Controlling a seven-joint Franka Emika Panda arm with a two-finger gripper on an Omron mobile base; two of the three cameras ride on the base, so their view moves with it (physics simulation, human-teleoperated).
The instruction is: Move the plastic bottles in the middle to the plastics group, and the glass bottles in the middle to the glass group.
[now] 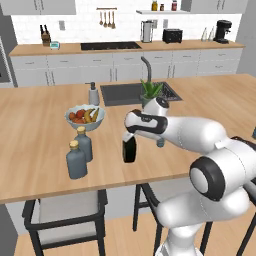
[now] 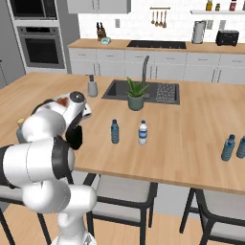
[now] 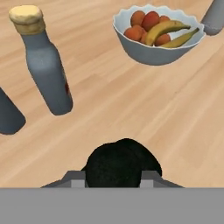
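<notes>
You've got the gripper (image 1: 129, 150) clenched on the black glass bottle (image 1: 129, 151), mid-frame in the left base view, hanging just right of the two cork-stoppered smoky bottles (image 1: 80, 152). I'd ease it down upright beside them, leaving a gap so it doesn't knock the nearer one or the fruit bowl (image 3: 157, 37) behind. The wooden island counter (image 1: 35, 130) looks flat and smooth, with a sink (image 2: 115, 91) farther back.

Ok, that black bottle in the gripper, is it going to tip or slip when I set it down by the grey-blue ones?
Probably stiff, and likely heavy for its size if glass. The black bottle hangs upright in the gripper, held near its top, so it may swing or slip. Its squarish body should stand steadily on the counter; keep clear of the grey-blue bottles.
</notes>
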